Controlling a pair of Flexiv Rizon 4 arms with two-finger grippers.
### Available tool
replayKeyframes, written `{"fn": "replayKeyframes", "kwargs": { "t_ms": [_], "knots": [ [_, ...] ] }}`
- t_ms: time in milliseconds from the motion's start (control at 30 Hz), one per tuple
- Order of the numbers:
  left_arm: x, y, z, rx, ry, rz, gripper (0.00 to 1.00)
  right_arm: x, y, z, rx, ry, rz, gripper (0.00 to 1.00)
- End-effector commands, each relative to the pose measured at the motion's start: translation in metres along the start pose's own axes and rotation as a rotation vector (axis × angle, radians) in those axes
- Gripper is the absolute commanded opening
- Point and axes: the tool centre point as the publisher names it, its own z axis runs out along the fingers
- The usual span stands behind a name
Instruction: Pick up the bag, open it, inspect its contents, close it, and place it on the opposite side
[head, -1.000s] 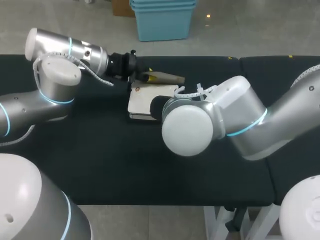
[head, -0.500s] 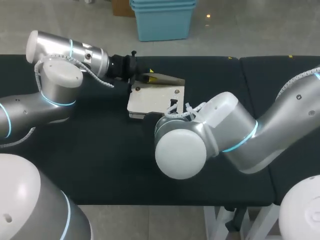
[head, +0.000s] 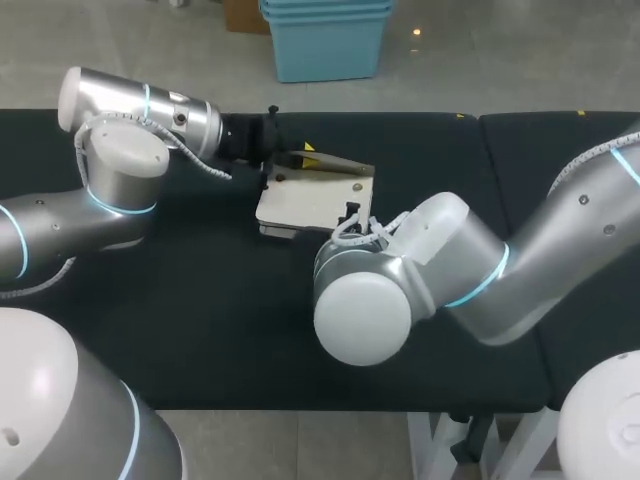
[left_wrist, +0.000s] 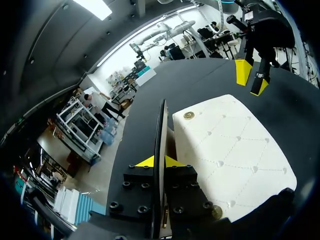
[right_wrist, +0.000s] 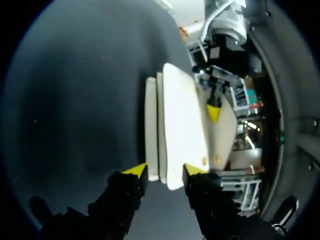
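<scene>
A white quilted bag (head: 305, 203) lies on the black table (head: 200, 320) near its far edge. Its flap (head: 335, 165) stands raised along the far side. My left gripper (head: 272, 150) is shut on that flap, which shows edge-on between the yellow tips (left_wrist: 161, 162), beside the bag body (left_wrist: 230, 155). My right gripper (right_wrist: 164, 171) is open at the bag's near end (right_wrist: 175, 120), which reaches in between its fingertips. In the head view the right wrist (head: 365, 300) hides most of that gripper. From the left wrist view the right gripper (left_wrist: 251, 79) hangs past the bag's far end.
A seam (head: 490, 170) splits the table into a wide left part and a right part. Open black surface lies on both sides of the bag and toward the front edge (head: 300, 408).
My right gripper has opened and its arm has drawn back toward the front of the table. The left gripper has kept the flap, still at about the same height.
</scene>
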Motion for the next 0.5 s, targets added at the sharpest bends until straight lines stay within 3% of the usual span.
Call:
{"fn": "replayKeyframes", "kwargs": {
  "t_ms": [33,500],
  "knots": [
    [0.0,0.002,0.0,0.009,-0.007,0.002,0.0,0.003,0.005,0.016,-0.006,-0.025,0.003,0.44],
    [0.003,0.004,-0.004,0.022,-0.013,-0.007,0.0,0.001,0.003,0.033,0.029,-0.028,0.01,0.36]
  ]
}}
